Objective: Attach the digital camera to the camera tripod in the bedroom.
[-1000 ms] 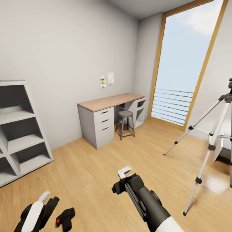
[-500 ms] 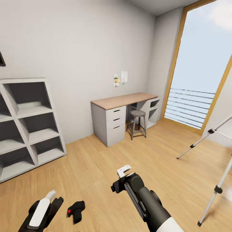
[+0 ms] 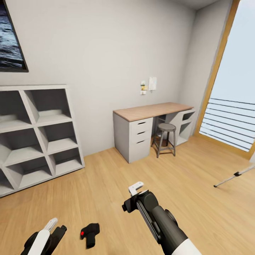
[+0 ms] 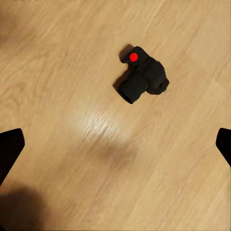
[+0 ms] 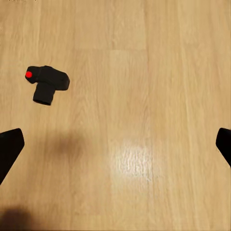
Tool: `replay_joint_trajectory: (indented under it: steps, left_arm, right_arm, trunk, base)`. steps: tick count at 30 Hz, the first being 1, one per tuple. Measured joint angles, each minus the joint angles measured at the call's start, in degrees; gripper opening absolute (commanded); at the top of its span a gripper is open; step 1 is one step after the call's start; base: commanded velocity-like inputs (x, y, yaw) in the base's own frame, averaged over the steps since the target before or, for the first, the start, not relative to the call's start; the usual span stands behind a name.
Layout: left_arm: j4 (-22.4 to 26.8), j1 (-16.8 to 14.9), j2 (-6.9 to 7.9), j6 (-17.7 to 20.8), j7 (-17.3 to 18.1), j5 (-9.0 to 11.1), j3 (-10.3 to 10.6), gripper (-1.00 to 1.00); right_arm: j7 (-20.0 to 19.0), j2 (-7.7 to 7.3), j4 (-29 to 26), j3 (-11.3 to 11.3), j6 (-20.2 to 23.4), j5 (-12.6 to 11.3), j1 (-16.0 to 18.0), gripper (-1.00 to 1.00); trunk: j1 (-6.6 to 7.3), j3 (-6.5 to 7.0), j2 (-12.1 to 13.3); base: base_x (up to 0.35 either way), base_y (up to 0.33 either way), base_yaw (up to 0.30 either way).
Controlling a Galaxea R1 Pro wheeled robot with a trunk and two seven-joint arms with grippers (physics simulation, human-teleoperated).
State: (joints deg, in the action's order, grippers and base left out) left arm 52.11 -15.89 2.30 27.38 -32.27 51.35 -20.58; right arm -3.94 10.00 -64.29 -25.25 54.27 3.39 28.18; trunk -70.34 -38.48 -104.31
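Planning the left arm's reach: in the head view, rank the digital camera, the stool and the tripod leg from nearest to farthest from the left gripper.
1. Digital camera: on the floor just right of the left gripper.
2. Stool: farther off, by the desk.
3. Tripod leg: farthest, at the far right edge.

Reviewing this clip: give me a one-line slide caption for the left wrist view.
Open left gripper hovers above the digital camera lying on the light wood floor.

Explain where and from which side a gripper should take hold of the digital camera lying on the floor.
Probably from straight above, closing across the boxy body of the digital camera behind its protruding lens: it lies on the wood floor, red button up, and the body's flat sides suit the fingers.
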Motion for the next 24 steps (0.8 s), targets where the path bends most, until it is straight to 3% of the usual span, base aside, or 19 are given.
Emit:
replay_joint_trajectory:
  steps: [11, 24]
  left_arm:
    - [0.0, 0.4, 0.08, -0.1, 0.2, 0.0, -0.2, 1.00]
    - [0.0, 0.5, 0.01, -0.2, -0.3, 0.0, -0.1, 1.00]
  right_arm:
    - [0.0, 0.00, 0.4, -0.1, 0.0, 0.1, 0.0, 1.00]
    - [0.0, 0.00, 1.1, -0.1, 0.0, 0.1, 0.0, 1.00]
  trunk:
    - [0.00, -0.38, 0.0]
    - [-0.01, -0.85, 0.0]
  base:
    - [0.287, -0.201, 0.278]
    - [0.202, -0.291, 0.277]
